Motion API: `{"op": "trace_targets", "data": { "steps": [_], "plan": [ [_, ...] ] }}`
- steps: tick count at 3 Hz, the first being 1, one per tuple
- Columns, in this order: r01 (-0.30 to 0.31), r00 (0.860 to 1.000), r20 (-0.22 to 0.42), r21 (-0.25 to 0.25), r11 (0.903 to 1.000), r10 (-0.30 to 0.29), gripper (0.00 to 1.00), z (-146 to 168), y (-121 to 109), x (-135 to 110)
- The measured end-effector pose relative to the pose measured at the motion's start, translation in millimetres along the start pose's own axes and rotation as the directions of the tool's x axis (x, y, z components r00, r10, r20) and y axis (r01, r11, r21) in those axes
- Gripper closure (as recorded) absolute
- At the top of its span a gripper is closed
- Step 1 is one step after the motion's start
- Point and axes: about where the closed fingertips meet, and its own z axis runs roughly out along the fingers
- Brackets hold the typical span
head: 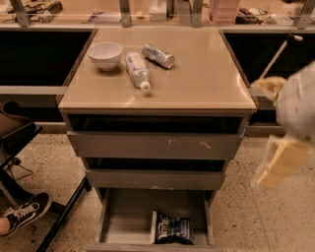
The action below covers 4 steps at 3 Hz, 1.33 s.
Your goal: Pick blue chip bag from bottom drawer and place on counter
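The blue chip bag (pixel 172 229) lies flat on the grey floor of the open bottom drawer (pixel 125 219), right of its middle near the front. The tan counter (pixel 197 74) tops the cabinet above it. My gripper (pixel 274 124) hangs in the air at the right edge of the view, level with the upper drawers and to the right of the cabinet. It is blurred, with its two pale fingers (pixel 283 162) spread apart and nothing between them. It is well above and to the right of the bag.
On the counter stand a white bowl (pixel 105 54), a lying clear bottle (pixel 137 70) and a lying silver can (pixel 158 55). The two upper drawers (pixel 152 145) are pulled out a little. A person's shoe (pixel 24 212) and a chair leg are at lower left. A cluttered worktop (pixel 98 15) runs behind.
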Motion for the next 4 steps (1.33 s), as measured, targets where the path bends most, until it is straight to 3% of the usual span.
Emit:
{"op": "trace_targets", "data": {
  "steps": [1,2,3,4],
  "plan": [
    [-0.003,0.991,0.134,-0.025,0.9997,0.006,0.00,57,46,2],
    [-0.081,0.967,0.232,-0.105,0.9912,0.103,0.00,141,95,10],
    [-0.198,0.945,0.205,-0.262,0.9447,0.255,0.00,250,164,45],
    [-0.295,0.935,0.060,-0.416,0.8598,0.350,0.00,349,250,90]
  ]
}}
